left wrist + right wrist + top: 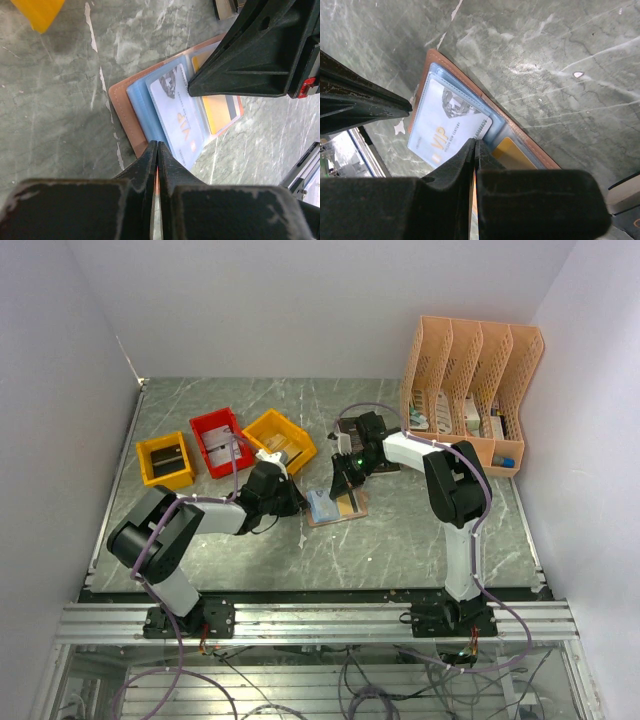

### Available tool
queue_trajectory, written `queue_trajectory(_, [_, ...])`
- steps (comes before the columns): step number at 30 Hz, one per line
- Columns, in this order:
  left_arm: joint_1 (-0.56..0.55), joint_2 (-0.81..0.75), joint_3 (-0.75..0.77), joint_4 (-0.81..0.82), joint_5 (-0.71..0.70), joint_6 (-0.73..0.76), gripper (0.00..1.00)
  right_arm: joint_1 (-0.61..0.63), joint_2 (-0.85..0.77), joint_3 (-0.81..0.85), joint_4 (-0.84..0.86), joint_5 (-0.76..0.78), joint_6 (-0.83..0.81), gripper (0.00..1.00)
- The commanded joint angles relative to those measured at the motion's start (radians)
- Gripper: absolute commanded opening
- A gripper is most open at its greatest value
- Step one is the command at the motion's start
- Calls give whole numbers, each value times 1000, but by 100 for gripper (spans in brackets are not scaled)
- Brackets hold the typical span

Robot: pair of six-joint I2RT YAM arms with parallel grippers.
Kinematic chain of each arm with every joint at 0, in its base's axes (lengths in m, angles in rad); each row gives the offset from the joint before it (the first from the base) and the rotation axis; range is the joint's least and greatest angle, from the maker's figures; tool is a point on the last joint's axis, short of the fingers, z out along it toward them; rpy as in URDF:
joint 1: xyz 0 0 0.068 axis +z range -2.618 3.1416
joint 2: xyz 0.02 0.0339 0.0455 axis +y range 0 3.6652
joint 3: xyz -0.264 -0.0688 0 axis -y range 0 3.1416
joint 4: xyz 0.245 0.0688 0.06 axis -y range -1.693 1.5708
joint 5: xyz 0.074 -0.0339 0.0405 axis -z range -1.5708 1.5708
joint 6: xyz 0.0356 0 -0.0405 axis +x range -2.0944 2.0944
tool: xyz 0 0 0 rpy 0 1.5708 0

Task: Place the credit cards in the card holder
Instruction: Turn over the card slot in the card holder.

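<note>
The tan card holder [335,508] lies open on the table between both grippers. Its leather edge shows in the left wrist view [131,131] and the right wrist view [530,141]. A light blue VIP card [180,115] [445,130] sits partly in a clear sleeve on it. An orange-gold card [220,107] [512,152] lies in a sleeve beside it. The grey-silver card is not in view. My left gripper [298,505] [158,145] is shut, its tips at the holder's near edge. My right gripper [343,485] [475,142] is shut, its tips down on the holder by the blue card's corner.
Two yellow bins [165,460] [280,440] and a red bin [222,442] stand at the back left. A tall peach slotted file rack [470,390] stands at the back right. The two grippers are very close to each other over the holder.
</note>
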Motion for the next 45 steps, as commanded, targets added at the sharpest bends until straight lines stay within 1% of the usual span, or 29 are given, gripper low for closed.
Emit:
queue_trajectory(1, [0, 1, 15, 19, -4, 12, 10, 2, 28, 15, -17, 52, -22, 3])
queue_trajectory(18, [-2, 42, 39, 44, 32, 1, 7, 2, 29, 17, -21, 36, -22, 3])
queue_trajectory(29, [-7, 42, 39, 57, 40, -3, 7, 2, 32, 17, -23, 30, -20, 4])
queue_trajectory(32, [-7, 27, 40, 39, 22, 5, 7, 2, 32, 17, -22, 30, -20, 4])
queue_trajectory(37, [-8, -31, 31, -36, -40, 22, 7, 2, 34, 18, -23, 25, -20, 4])
queue_trajectory(41, [-7, -50, 22, -18, -26, 17, 7, 3, 35, 19, -24, 24, -20, 4])
queue_trajectory(43, [-8, -45, 17, 15, -4, 3, 9, 3, 34, 19, -24, 24, -19, 4])
queue_trajectory(45, [-7, -31, 16, 40, 17, -12, 16, 3, 34, 17, -22, 25, -19, 4])
